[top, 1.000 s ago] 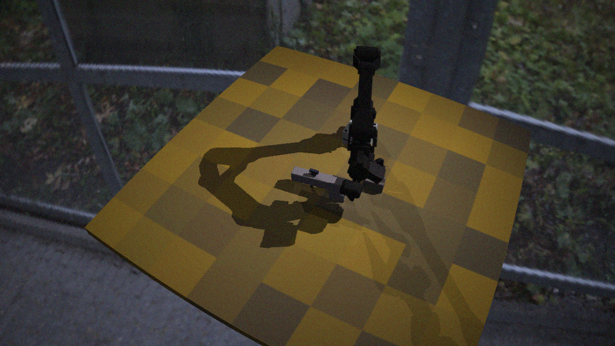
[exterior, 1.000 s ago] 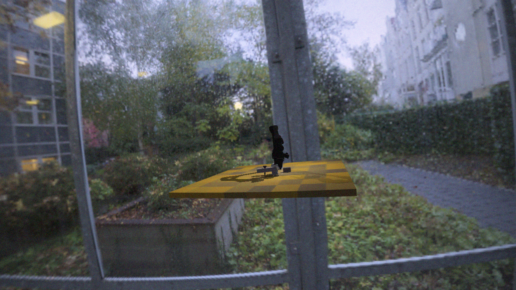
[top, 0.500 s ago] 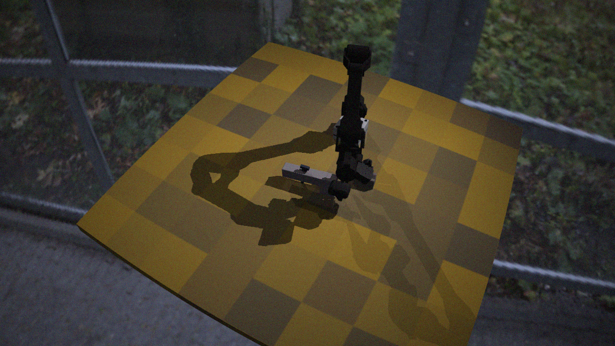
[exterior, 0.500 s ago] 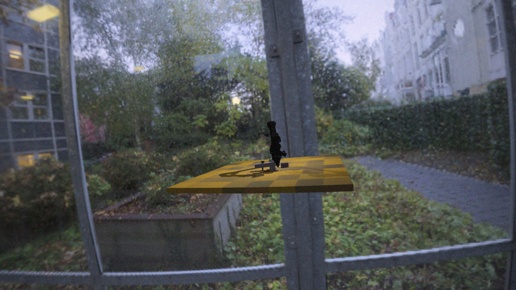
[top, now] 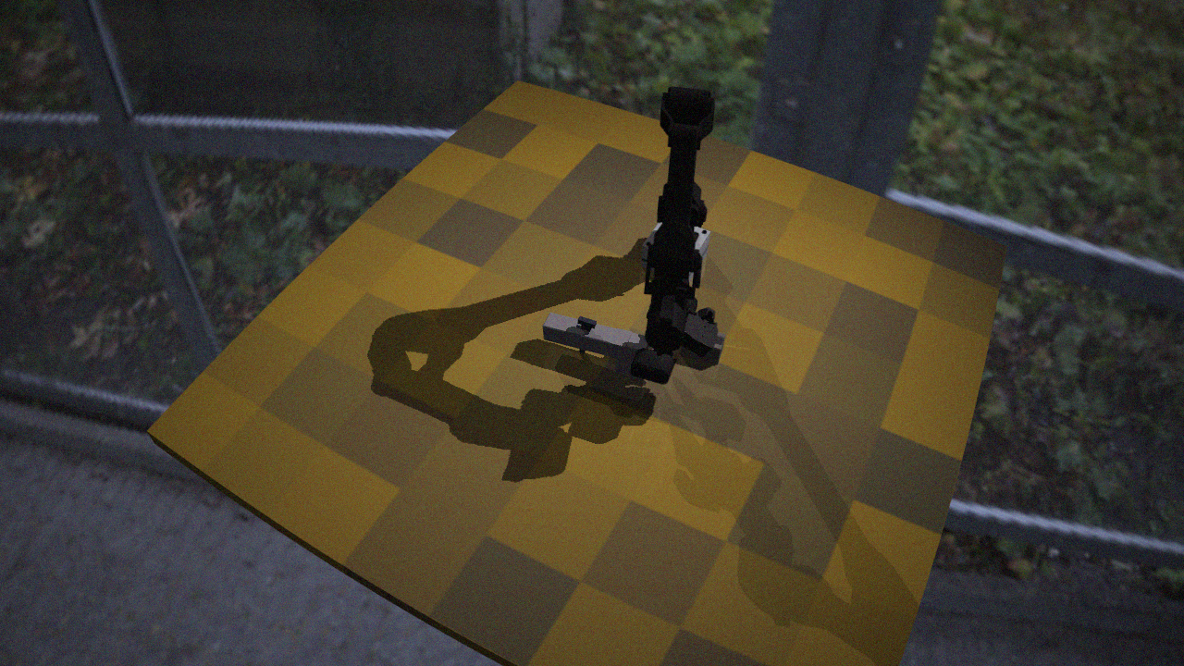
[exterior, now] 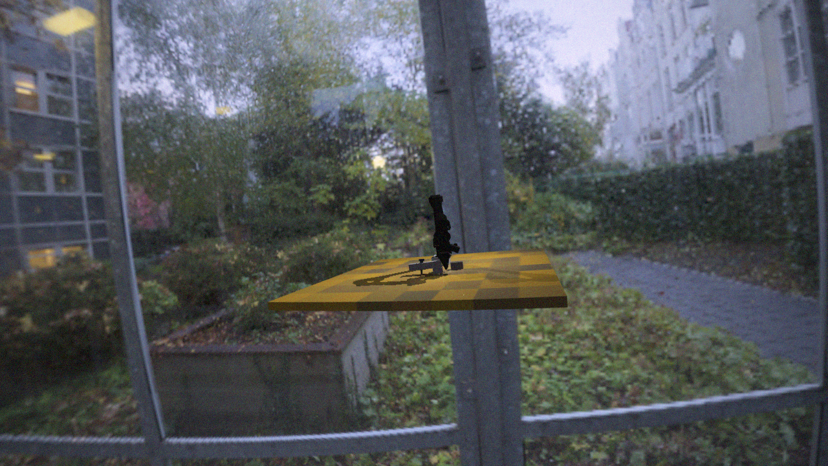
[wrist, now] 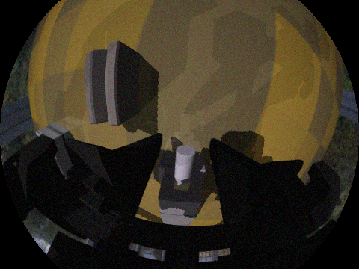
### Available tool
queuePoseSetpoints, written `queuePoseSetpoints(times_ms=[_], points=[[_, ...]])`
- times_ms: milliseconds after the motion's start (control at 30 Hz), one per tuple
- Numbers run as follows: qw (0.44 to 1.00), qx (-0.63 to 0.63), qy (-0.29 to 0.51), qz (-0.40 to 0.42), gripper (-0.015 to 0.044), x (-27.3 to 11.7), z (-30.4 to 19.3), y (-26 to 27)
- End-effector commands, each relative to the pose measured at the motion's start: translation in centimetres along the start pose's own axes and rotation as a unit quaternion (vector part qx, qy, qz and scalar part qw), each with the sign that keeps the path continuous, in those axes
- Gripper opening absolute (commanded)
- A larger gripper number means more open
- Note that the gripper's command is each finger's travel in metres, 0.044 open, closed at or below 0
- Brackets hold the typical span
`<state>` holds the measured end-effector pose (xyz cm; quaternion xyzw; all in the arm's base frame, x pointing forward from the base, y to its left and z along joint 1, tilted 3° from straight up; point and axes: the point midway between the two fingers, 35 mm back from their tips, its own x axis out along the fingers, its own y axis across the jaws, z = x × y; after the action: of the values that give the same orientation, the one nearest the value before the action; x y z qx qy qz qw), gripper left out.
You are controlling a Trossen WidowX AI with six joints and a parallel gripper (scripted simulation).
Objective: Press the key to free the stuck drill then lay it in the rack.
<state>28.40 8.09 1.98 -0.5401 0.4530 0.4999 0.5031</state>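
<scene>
My gripper (top: pixel 662 354) (exterior: pixel 444 266) (wrist: pixel 185 140) is partly open. Its black fingers stand on either side of the drill (wrist: pixel 184 164), a pale cylinder sticking out of the block's end, with a gap on each side in the wrist view. The grey block (top: pixel 567 331) (exterior: pixel 414 266) (wrist: pixel 166 194) holds the drill; its far part is cut off in the wrist view. The dark key (top: pixel 586 321) (exterior: pixel 421 261) stands upright through the block, away from the fingers. The rack (exterior: pixel 457 266) (wrist: pixel 112 86) has two grey walls and shows nothing in it; the arm largely hides it in the top view.
The checkered yellow and brown table (top: pixel 447 497) (exterior: pixel 405 303) (wrist: pixel 295 90) carries everything. The arm's pale base (top: pixel 702 238) stands behind the block. Broad arm shadows fall across the table, and the arm hides the drill in the top view.
</scene>
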Motion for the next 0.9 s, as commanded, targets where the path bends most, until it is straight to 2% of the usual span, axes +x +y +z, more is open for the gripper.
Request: queuePoseSetpoints(times_ms=[0, 133, 367, 867], points=[[1.000, 0.000, 0.000, 0.000, 0.0151, 0.0, 0.0, 0.0], [1.000, 0.000, 0.000, 0.000, 0.0046, 0.0, 0.0, 0.0], [1.000, 0.000, 0.000, 0.000, 0.0000, 0.0, 0.0, 0.0], [1.000, -0.003, 0.001, 0.003, 0.0000, -0.1, 2.0, 0.1]])
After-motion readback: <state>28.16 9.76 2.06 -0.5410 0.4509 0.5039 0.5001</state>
